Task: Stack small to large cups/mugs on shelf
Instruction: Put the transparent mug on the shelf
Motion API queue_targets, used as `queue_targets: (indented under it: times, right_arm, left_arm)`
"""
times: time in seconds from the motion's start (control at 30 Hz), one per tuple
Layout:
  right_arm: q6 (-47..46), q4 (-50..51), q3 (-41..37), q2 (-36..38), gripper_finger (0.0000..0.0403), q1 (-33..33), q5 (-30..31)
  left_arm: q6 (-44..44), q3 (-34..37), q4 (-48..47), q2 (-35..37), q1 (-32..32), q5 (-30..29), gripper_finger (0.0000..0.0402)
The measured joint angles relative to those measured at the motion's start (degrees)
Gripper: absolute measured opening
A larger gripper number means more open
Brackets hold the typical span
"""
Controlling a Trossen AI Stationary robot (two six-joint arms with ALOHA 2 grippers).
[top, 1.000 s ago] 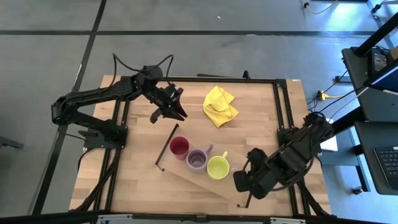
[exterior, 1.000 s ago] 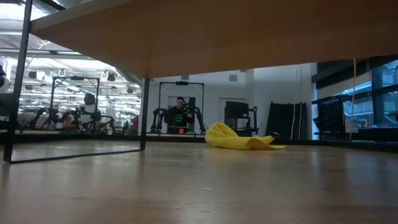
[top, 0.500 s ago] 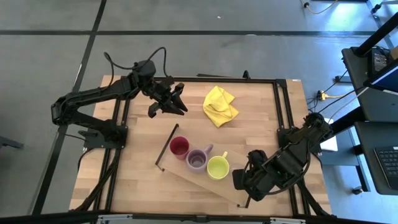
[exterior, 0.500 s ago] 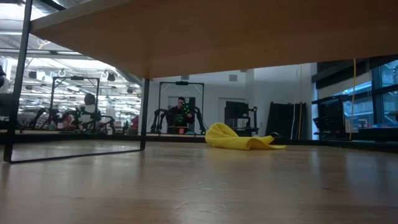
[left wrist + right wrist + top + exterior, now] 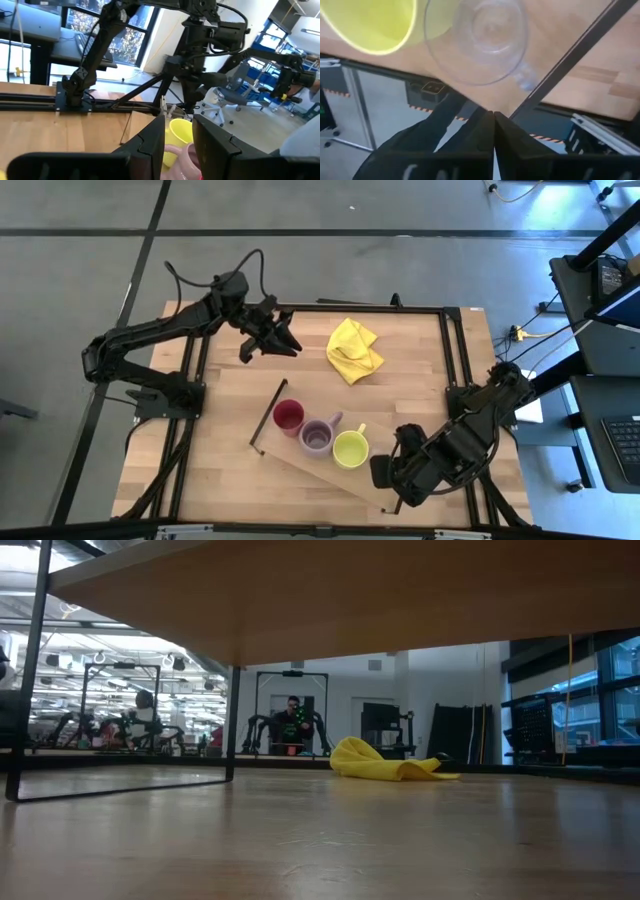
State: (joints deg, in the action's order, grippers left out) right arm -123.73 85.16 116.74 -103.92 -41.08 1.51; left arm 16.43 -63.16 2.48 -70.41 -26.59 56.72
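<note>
Since the earlier high view the left hand (image 5: 277, 340) has drawn up and back toward the upper left of the frame, away from the cups, and the right hand (image 5: 388, 473) has shifted slightly left and down at the lower right.

The left hand hangs above the table (image 5: 420, 360) with its fingers parted and nothing between them. The right hand's fingers are pressed together and empty, just beside the clear glass tumbler (image 5: 479, 37), which stands next to the yellow-green mug (image 5: 351, 449) at the right end of the shelf (image 5: 318, 472).

On that slanted board, lower centre of the high view, stand the red cup (image 5: 288, 416), the purple mug (image 5: 317, 436) and the yellow-green mug in a row from upper left to lower right, each close beside the next. All three look empty; the tumbler seems empty too, though the glass is hard to read. The yellow cloth (image 5: 354, 349) lies apart at upper centre.

The row appears finished or nearly so. To close well, the right hand should back straight off the tumbler without brushing it or the shelf's black rail (image 5: 580, 55).
</note>
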Motion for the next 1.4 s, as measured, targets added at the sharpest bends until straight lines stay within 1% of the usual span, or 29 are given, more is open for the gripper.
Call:
queue_targets:
  times: [0.3,0.47,0.57,0.87,1.17,1.3,1.4]
  right_arm:
    - [-0.4,0.8,0.1,-3.1,0.0002,-0.8,-0.1]
    - [-1.4,5.2,0.0,-3.3,0.0002,-0.8,-0.1]
    - [-1.4,4.8,0.0,-3.3,0.0002,-0.8,1.3]
    - [-1.2,4.8,0.0,-3.3,0.0001,-0.9,1.4]
    - [-1.8,4.9,-6.0,-3.3,0.0001,-1.5,0.0]
    - [-1.9,4.8,-6.2,-2.8,0.0000,-1.5,1.5]
    - [-2.1,4.8,-6.2,-1.7,0.0000,-1.5,4.6]
  left_arm:
    - [0.0,0.0,0.0,0.0,-1.4,-0.1,0.0094]
    - [0.0,0.0,0.0,0.0,-1.5,-0.1,0.0094]
    - [0.0,0.0,-0.3,0.0,-1.5,-0.1,0.0094]
    - [0.0,0.0,-0.3,0.0,-1.5,-0.1,0.0094]
    - [0.0,0.0,-0.3,0.0,-1.5,-0.2,0.0094]
    - [0.0,0.0,-0.3,0.0,-1.5,-0.3,0.0094]
    - [0.0,0.0,-0.3,0.0,-1.5,-0.3,0.0094]
